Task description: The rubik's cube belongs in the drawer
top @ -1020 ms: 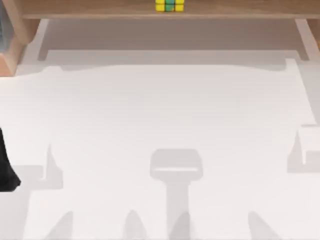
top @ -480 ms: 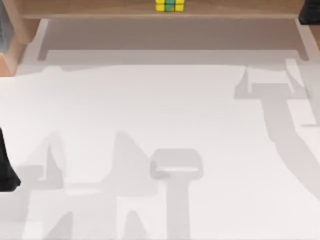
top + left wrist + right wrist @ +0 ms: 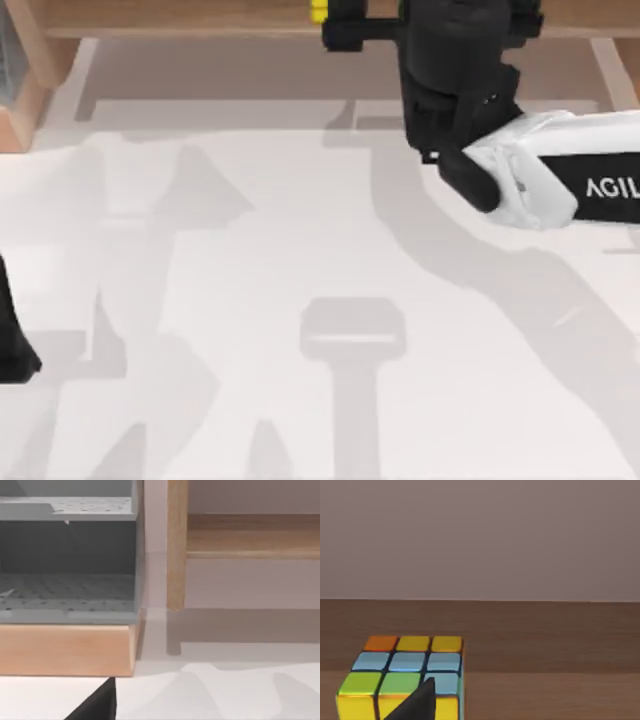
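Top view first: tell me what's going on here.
The right arm has reached across to the wooden shelf at the far edge of the table, its claw right by the rubik's cube sitting there. From the right wrist, the cube lies close ahead on the wood, not yet gripped. The left arm is parked at the table's left edge, facing a grey drawer unit.

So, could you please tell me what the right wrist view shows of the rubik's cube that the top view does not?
Right wrist view: the rubik's cube close up, its upper face tiled orange, yellow, blue and green, resting on a wooden shelf before a plain wall. Top view: the right gripper covering most of the cube at the far edge of the table, and the left arm parked at the left edge. Both: the cube's yellow tiles and the shelf.
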Motion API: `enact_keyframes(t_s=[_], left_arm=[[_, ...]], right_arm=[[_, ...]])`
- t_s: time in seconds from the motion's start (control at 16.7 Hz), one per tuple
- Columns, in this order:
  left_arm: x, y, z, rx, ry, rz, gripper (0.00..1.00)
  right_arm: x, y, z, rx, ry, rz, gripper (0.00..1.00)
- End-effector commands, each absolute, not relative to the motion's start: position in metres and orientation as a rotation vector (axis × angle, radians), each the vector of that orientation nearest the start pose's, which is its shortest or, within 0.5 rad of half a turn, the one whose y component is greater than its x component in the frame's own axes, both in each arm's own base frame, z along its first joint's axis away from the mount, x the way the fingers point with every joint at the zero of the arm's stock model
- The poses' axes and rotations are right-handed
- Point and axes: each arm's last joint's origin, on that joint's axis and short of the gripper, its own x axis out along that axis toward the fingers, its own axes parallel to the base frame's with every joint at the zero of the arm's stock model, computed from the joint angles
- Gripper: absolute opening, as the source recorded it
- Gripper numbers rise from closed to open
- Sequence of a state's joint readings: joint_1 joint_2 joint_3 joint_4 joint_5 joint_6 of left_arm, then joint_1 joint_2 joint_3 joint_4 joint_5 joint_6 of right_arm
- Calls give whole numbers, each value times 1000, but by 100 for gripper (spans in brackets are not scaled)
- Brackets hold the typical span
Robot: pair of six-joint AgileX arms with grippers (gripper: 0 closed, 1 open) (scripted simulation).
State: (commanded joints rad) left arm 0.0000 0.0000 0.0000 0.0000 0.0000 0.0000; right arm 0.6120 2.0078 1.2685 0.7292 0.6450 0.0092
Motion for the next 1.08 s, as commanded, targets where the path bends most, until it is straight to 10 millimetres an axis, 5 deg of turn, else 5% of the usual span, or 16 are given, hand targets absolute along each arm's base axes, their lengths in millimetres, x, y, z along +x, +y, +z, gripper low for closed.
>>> enact_keyframes(t_s=[0.18, 0.36, 0.84, 1.08], left_arm=[[106, -1, 160, 0, 0, 0, 100], [106, -1, 160, 0, 0, 0, 100], [106, -1, 160, 0, 0, 0, 100], [106, -1, 160, 0, 0, 0, 100]], right_arm=[[389, 290, 175, -6, 3, -10, 100], [391, 312, 152, 0, 0, -10, 100], [395, 310, 147, -4, 5, -11, 100], [418, 300, 157, 6, -8, -10, 100]])
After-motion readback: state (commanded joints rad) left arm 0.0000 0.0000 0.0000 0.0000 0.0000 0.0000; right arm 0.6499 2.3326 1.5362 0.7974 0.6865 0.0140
